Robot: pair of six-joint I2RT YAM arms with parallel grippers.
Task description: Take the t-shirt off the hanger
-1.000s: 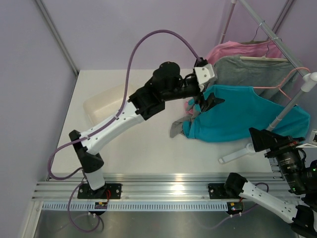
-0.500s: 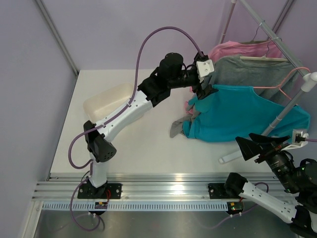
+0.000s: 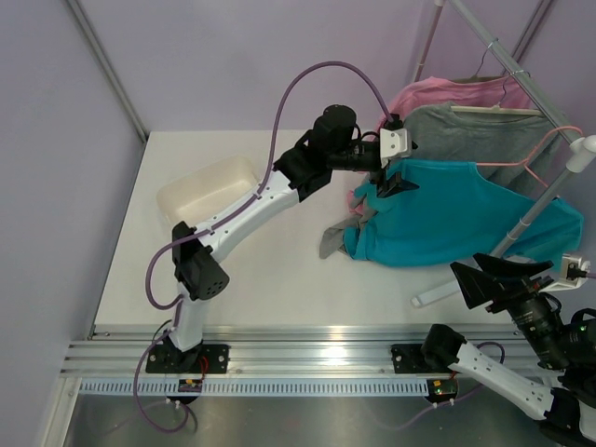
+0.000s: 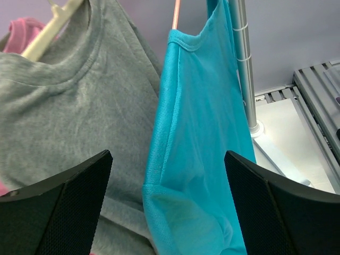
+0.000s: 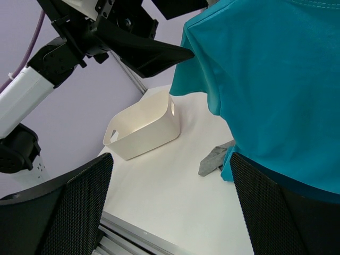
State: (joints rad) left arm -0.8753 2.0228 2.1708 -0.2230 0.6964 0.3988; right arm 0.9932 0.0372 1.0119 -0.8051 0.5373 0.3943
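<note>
The teal t-shirt (image 3: 456,219) hangs from the thin pink hanger (image 3: 533,160) on the rack, its lower part lying on the table. My left gripper (image 3: 387,180) is at the shirt's left shoulder. In the left wrist view its fingers stand open on either side of the teal t-shirt (image 4: 196,133), with a hemmed edge of cloth in the gap of the left gripper (image 4: 167,156). The hanger's pink wire (image 4: 175,13) shows above the collar. My right gripper (image 3: 477,279) is open near the table's front right, below the t-shirt (image 5: 265,79), and nothing lies between the fingers of the right gripper (image 5: 171,156).
A grey shirt (image 3: 470,135) on a pale wooden hanger (image 4: 53,26) and a pink shirt (image 3: 438,93) hang behind the teal one. The rack's metal pole (image 4: 241,58) stands just right of it. A cream bin (image 3: 209,191) sits at the left. A grey cloth end (image 5: 215,159) lies on the table.
My left arm has stretched further and its gripper has come down at the t-shirt's shoulder. The right gripper has shifted a little near the front edge.
</note>
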